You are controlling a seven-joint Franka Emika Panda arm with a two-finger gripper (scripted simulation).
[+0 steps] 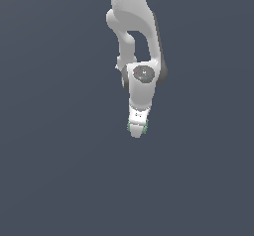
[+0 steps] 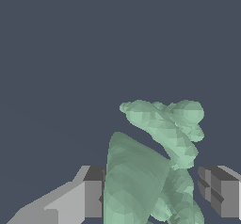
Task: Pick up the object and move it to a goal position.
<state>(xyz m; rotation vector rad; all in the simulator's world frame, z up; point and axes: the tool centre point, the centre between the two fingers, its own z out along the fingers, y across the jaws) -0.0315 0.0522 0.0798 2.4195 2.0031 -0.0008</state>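
The pale green object (image 2: 150, 171) is seen clamped between the claw (image 2: 155, 195) fingers in the wrist view, mostly hidden in the exterior view.

we see the arm (image 1: 135, 41) reaching down from the top of the exterior view, with the gripper (image 1: 137, 129) at its lower end, near the middle. the object (image 1: 145, 126) sits between the fingers, poking out on both sides of the gripper. in the wrist view the object (image 2: 150, 166) lies between the two fingertips (image 2: 92, 192), touching the one and just beside the other.
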